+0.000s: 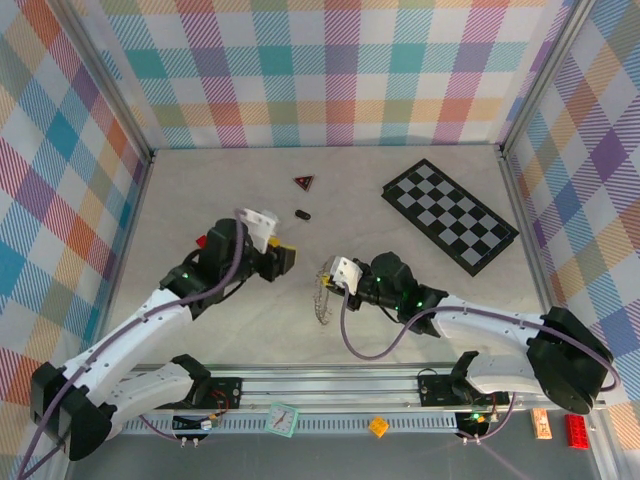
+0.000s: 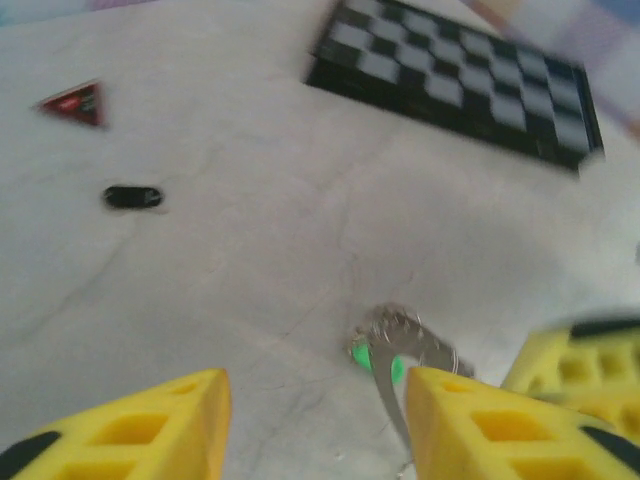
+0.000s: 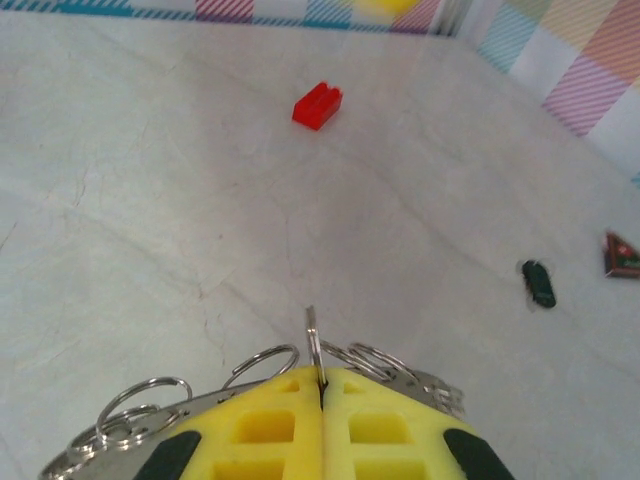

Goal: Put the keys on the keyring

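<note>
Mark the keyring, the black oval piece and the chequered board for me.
keyring (image 3: pixel 313 340): right wrist view, the upright ring's thin edge.
black oval piece (image 2: pixel 132 197): left wrist view, its middle.
chequered board (image 1: pixel 450 215): top external view, its central squares.

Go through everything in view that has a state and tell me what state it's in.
left gripper, open, empty.
right gripper, shut on the keyring.
keys, bunched under the right gripper; threaded or not, too small to tell.
chequered board, flat on the table.
dark red triangle, lying loose, untouched.
black oval piece, lying loose, untouched.
red block, on the table, untouched.
</note>
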`<move>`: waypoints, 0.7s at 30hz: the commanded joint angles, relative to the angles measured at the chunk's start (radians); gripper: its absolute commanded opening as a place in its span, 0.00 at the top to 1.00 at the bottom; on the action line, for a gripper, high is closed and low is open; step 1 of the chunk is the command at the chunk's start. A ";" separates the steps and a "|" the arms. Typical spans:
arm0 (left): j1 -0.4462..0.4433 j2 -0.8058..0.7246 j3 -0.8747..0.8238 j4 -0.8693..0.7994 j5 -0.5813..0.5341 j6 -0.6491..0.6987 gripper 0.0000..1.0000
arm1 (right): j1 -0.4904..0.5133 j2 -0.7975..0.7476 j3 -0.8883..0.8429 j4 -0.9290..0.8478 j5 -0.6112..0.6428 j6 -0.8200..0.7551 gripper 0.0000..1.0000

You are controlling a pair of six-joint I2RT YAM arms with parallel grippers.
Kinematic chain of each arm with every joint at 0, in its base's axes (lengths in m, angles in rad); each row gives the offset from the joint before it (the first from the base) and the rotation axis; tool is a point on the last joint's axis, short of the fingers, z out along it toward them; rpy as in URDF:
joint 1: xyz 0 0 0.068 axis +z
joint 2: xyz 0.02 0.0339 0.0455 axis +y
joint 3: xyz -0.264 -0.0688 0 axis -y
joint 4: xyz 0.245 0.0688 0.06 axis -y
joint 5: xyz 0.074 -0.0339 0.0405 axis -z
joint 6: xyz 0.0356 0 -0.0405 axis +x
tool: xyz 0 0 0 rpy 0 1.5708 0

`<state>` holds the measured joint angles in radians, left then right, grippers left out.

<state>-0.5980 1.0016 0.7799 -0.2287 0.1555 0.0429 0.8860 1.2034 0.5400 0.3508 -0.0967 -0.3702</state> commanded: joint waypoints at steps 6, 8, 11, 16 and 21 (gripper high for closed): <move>-0.005 0.059 -0.095 0.207 0.415 0.550 0.59 | -0.050 -0.025 0.137 -0.344 -0.163 -0.050 1.00; -0.006 0.082 -0.108 0.224 0.445 0.574 0.60 | -0.056 -0.021 0.167 -0.396 -0.177 -0.078 1.00; -0.015 0.115 -0.127 0.281 0.472 0.584 0.63 | -0.059 -0.008 0.203 -0.449 -0.193 -0.102 1.00; -0.025 0.145 -0.194 0.438 0.476 0.561 0.68 | -0.059 0.004 0.242 -0.485 -0.218 -0.110 1.00; -0.025 0.137 -0.266 0.563 0.497 0.522 0.68 | -0.059 0.013 0.262 -0.503 -0.227 -0.116 1.00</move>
<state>-0.6159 1.1461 0.5369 0.1993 0.5945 0.5690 0.8303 1.2057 0.7582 -0.1287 -0.2787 -0.4614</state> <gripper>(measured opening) 0.317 0.046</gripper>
